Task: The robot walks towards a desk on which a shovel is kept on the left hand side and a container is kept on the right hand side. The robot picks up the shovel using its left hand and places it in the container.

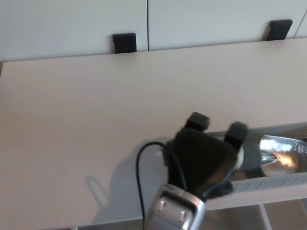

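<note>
My left hand (pixel 206 155) reaches in from the bottom centre, over the left end of the grey mesh container (pixel 273 182) at the desk's front right. It is open at the handle of the shovel, which is mostly hidden behind the hand. The shovel's shiny metal blade (pixel 283 153) lies inside the container, pointing right. My right hand does not show.
The pale desk (pixel 96 120) stretches wide to the left and back. Two black brackets (pixel 124 42) sit at its far edge against a white wall. The desk's front edge runs just below the container.
</note>
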Robot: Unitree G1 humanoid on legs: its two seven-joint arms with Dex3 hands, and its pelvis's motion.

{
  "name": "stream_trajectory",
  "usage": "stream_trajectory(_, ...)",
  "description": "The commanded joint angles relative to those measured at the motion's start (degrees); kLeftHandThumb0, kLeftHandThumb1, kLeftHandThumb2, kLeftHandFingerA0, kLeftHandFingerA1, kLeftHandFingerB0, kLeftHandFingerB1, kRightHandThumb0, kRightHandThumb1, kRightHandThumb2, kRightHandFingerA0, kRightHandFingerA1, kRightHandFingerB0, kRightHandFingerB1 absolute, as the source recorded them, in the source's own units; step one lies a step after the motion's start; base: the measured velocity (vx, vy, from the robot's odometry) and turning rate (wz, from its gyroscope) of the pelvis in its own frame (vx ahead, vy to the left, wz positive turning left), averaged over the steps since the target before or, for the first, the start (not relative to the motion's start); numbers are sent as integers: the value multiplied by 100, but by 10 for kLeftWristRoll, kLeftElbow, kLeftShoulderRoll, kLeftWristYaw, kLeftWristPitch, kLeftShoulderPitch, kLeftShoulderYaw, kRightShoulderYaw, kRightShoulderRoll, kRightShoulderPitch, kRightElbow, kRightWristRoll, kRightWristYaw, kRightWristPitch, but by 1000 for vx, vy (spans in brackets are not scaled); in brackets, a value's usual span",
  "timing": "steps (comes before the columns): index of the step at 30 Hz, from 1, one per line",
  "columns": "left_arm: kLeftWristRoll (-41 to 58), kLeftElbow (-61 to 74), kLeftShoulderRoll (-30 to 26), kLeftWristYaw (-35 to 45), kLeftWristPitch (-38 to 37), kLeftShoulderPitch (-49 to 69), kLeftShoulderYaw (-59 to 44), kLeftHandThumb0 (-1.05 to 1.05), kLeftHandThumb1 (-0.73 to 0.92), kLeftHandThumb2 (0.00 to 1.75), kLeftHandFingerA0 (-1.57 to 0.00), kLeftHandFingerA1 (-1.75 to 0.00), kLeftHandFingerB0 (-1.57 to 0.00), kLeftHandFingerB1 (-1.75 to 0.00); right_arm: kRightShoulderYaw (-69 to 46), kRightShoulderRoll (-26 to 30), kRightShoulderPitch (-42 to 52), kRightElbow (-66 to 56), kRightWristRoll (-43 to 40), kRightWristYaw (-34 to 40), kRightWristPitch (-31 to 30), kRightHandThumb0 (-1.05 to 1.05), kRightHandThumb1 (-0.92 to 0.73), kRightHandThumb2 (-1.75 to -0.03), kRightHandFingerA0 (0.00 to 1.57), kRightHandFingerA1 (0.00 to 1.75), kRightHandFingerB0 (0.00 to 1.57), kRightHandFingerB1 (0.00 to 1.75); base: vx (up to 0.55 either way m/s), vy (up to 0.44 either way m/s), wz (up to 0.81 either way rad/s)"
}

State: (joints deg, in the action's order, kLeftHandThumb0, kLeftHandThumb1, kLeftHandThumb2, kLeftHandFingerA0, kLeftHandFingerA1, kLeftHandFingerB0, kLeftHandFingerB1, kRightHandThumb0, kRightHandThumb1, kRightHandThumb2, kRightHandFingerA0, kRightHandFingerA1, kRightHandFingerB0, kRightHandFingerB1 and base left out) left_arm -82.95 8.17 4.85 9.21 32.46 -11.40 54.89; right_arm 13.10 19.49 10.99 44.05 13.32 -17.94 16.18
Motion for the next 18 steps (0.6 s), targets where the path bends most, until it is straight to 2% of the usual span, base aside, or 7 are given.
stream_trajectory(1, -65, -19, 11, 113, 0, -1, 24, -103, 61, 103, 0, 0, 0, -5, 0, 17, -1, -2, 6, -2, 5, -19, -59, -105, 27, 62, 13, 55, 0, 0, 0)
stream_trajectory(8, -70, -9, 7, 132, -4, 3, 18, -102, 60, 103, 0, 0, 0, -8, -4, 17, 10, -24, 2, -6, -11, -16, -59, -103, 26, 61, 12, 54, 0, 0, 0)
stream_trajectory(14, -71, 8, 1, 141, -12, 10, 10, -103, 62, 103, 0, 0, 0, -6, -2, 17, 8, -12, 0, -6, 0, -18, -60, -105, 26, 61, 12, 54, 0, 0, 0)
stream_trajectory(18, -63, 71, -17, 101, -36, 15, -1, -103, 61, 104, 0, 0, 0, -8, 1, 17, 5, -19, 5, -7, -10, -19, -59, -104, 26, 62, 12, 55, 0, 0, 0)
